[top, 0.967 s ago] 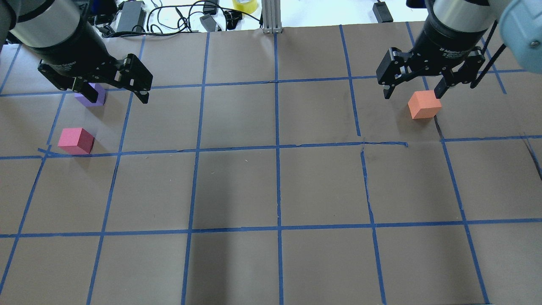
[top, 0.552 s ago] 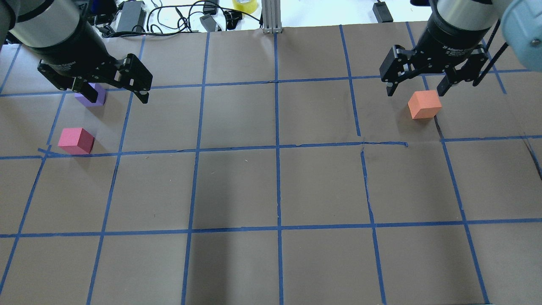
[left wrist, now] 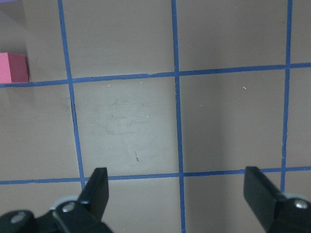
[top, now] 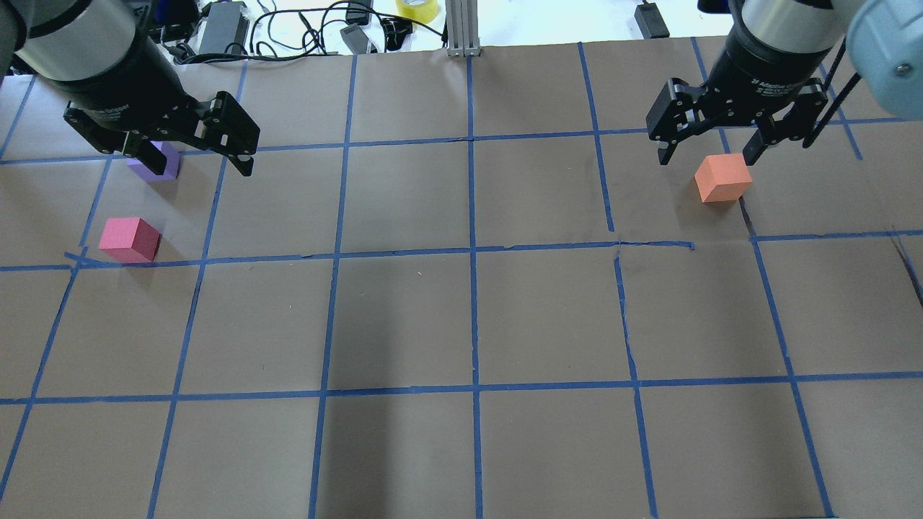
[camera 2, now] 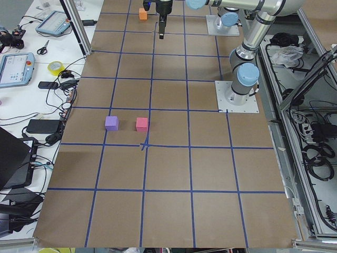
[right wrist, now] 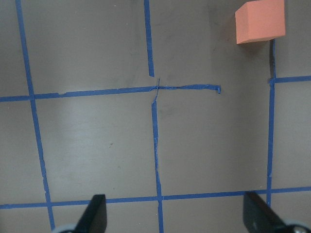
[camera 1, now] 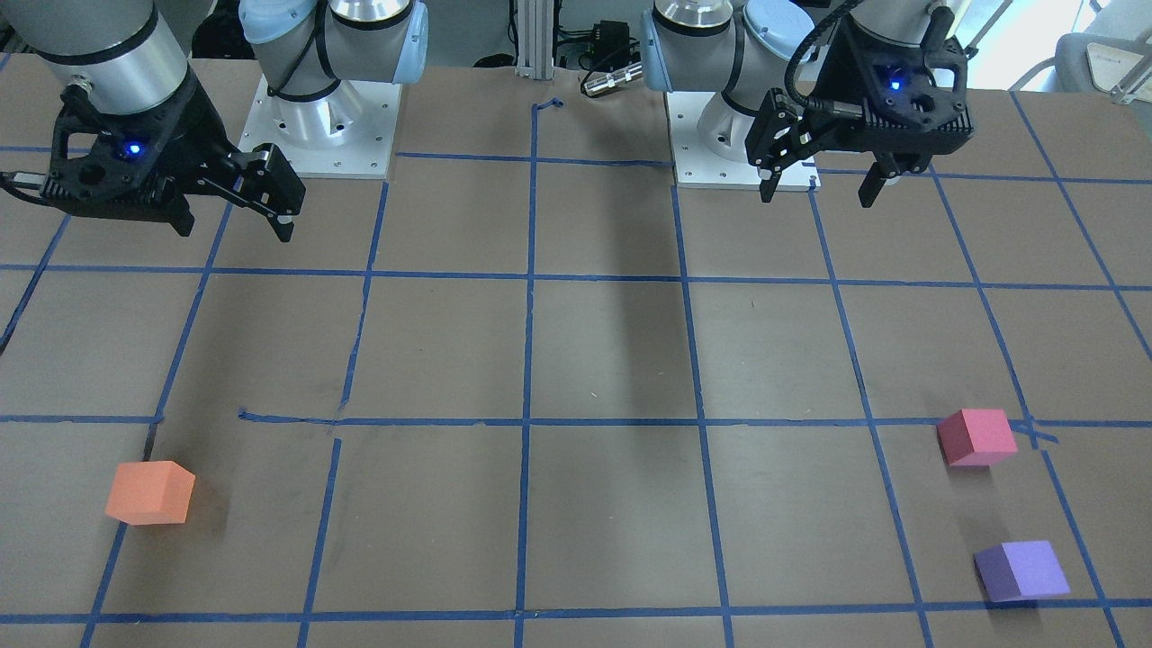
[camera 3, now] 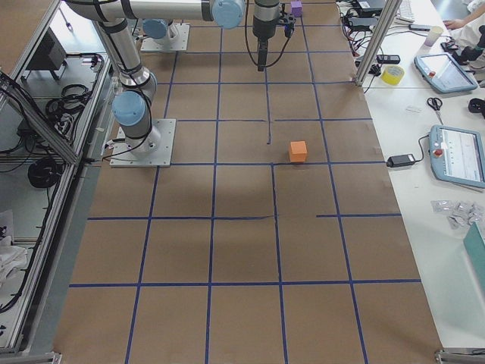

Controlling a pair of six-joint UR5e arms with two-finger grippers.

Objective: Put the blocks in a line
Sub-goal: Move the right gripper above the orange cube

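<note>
The orange block (top: 723, 178) lies at the far right of the table and shows in the front view (camera 1: 149, 492) and the right wrist view (right wrist: 260, 22). The pinkish-red block (top: 130, 239) and the purple block (top: 160, 163) lie at the far left, a small gap apart; in the front view they are the pinkish-red (camera 1: 976, 436) and the purple (camera 1: 1021, 570). My left gripper (top: 189, 155) is open and empty, held high, partly hiding the purple block from overhead. My right gripper (top: 707, 157) is open and empty, high over the table, not touching the orange block.
The table is brown paper with a blue tape grid (top: 472, 249). Cables, a power adapter (top: 223, 29), a yellow tape roll (top: 417, 9) and an aluminium post (top: 461, 29) sit at the far edge. The two arm bases (camera 1: 315, 135) stand on the robot's side.
My right gripper has barely moved. My left gripper and the three blocks have not moved.
</note>
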